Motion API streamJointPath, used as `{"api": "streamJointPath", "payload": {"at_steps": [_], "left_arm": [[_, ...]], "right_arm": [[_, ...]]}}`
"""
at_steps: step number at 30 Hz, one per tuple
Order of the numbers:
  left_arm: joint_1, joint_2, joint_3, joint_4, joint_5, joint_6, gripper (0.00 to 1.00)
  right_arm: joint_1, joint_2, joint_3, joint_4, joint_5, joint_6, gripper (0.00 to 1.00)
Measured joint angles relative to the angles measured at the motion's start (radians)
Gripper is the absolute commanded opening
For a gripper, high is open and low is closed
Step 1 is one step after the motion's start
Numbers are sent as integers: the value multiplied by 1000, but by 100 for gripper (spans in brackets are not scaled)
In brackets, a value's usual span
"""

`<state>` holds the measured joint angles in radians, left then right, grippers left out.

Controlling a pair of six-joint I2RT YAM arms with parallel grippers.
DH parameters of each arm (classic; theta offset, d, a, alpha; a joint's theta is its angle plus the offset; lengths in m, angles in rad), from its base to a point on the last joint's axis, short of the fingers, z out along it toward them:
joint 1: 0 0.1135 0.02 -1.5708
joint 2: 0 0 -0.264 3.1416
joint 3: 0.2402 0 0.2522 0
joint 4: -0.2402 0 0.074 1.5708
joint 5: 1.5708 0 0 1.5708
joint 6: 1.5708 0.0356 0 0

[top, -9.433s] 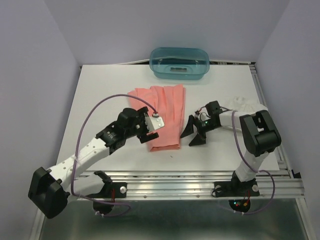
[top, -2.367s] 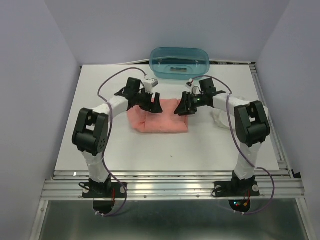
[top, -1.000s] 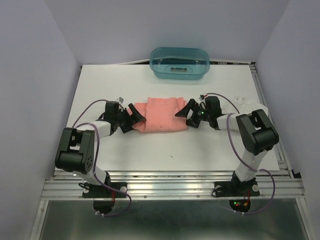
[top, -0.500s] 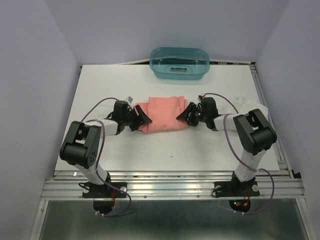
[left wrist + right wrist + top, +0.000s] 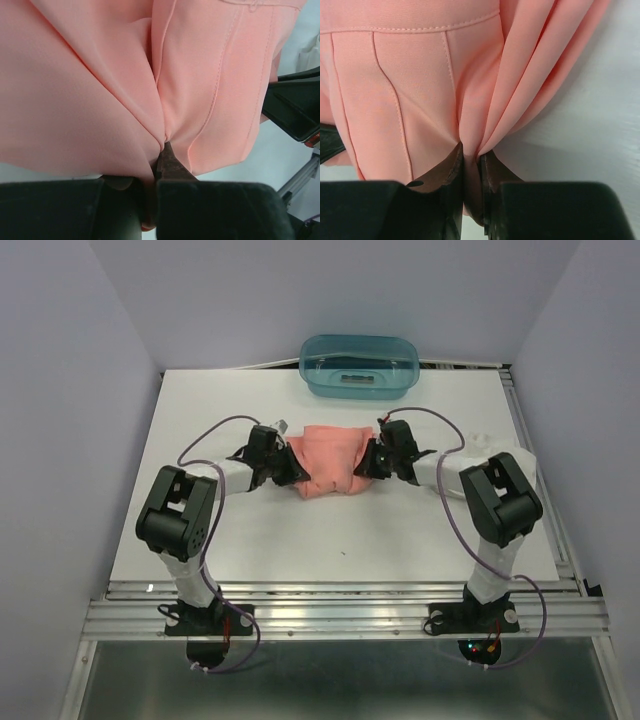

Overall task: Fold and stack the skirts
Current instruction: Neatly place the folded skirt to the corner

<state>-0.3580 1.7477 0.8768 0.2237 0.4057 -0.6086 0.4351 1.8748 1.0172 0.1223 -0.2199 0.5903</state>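
- From above: the salmon-pink skirt (image 5: pixel 335 462) lies bunched mid-table, on the white table (image 5: pixel 200 420), squeezed between both arms. The left tool (image 5: pixel 291 472) bites its left edge and the right tool (image 5: pixel 368 462) its right edge. The white skirt (image 5: pixel 487 444) sits apart on the right, partly behind the right arm. The teal tub (image 5: pixel 360 365) stands at the far edge.
- Left wrist: the jaws are nearly closed, pinching salmon cloth right where two folds meet. The other tool shows dark at the right.
- Right wrist: these jaws are almost together too, with a thin gather of the salmon skirt clamped between them and bare table to the right.
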Motion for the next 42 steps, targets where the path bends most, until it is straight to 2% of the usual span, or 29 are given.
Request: {"api": "streamJointPath", "payload": {"at_steps": [5, 14, 29, 36, 42], "left_arm": [[-39, 5, 86, -87, -52, 80, 0], [-108, -42, 160, -170, -96, 163, 0], [-187, -64, 340, -222, -102, 204, 0], [-232, -21, 493, -205, -99, 196, 0], [-281, 82, 620, -180, -87, 176, 0]], "right_arm": [[13, -12, 53, -105, 141, -106, 1], [13, -164, 53, -238, 319, -253, 1], [-18, -274, 128, -297, 400, -404, 1], [-110, -346, 177, -303, 404, -462, 1], [-207, -371, 213, -323, 396, -505, 1]]}}
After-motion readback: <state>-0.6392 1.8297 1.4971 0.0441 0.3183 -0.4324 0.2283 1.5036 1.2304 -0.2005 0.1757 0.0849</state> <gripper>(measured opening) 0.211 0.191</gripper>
